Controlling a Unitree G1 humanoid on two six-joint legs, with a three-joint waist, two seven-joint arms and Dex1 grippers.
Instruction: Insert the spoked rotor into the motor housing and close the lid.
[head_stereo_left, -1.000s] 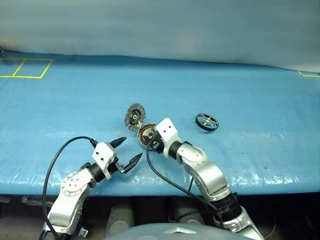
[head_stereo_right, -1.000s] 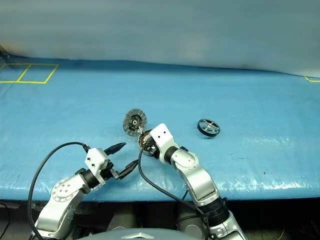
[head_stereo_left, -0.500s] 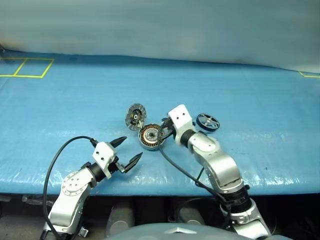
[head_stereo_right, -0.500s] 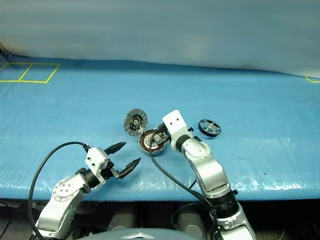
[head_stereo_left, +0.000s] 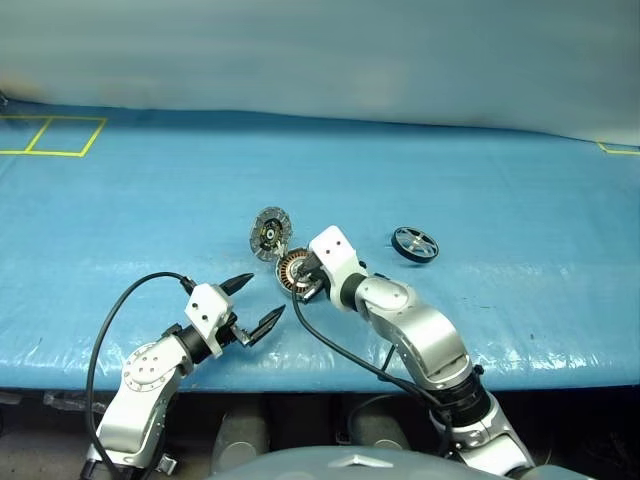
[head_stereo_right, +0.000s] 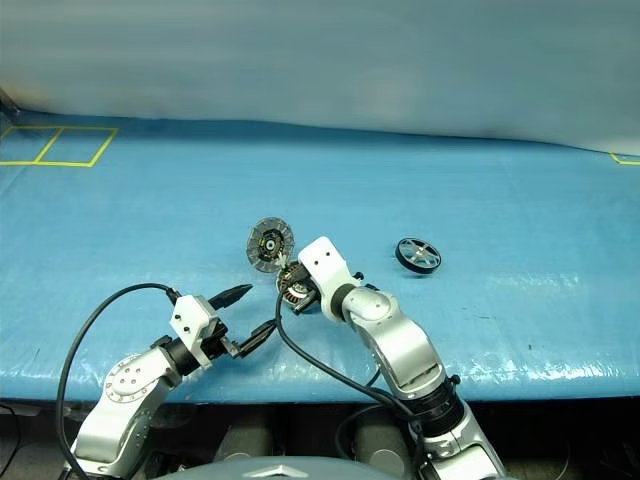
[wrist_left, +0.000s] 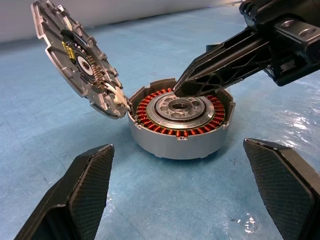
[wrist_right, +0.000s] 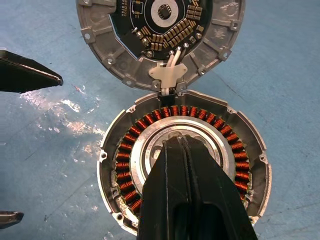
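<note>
Motor housing (wrist_left: 180, 122) sits mouth-up on the blue worktop (head_stereo_left: 520, 190), its lid (wrist_left: 75, 55) tilted up and open. Right jaws (wrist_left: 182, 87), clenched empty, point down over its bearing. Left jaws (head_stereo_left: 255, 305) released nearby. Spoked rotor (head_stereo_left: 414, 244) lies flat, well apart.

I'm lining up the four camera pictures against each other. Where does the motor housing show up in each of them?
Left eye view: motor housing mid-table, right gripper over it.
Right eye view: partly hidden under that gripper, below the open lid.
Left wrist view: centre, copper windings showing.
Right wrist view: lower centre, shut fingers over the bearing.
Shared landmark: the lid hinged at the housing's edge.
</note>
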